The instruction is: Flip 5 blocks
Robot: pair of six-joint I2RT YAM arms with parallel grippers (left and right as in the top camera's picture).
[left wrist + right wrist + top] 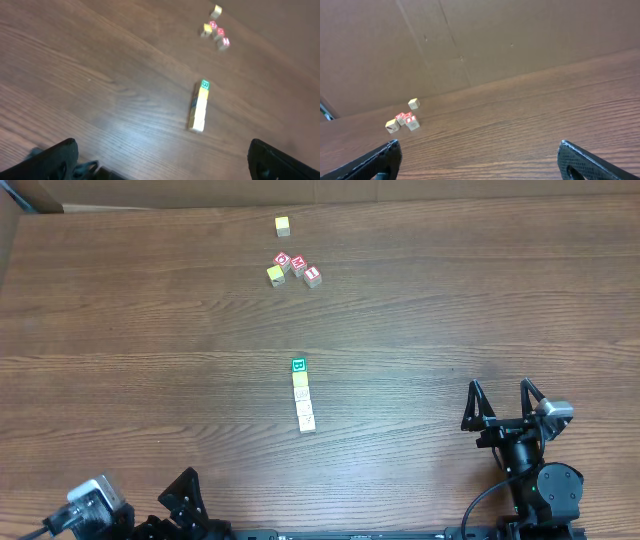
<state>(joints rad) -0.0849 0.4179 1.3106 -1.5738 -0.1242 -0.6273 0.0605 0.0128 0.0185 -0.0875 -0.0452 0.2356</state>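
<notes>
Both claws wide open and empty: left claw (161,143) and right claw (500,385) at the bench (150,330) near edge. Blocks (303,393) touch in a row mid-bench (B cube (298,365) farthest). I'd pinch an end cube's sides and roll it clear of its neighbours.

A brown wood-grain table (140,320) fills the view; a creased cardboard wall (485,40) stands along its far edge.
</notes>
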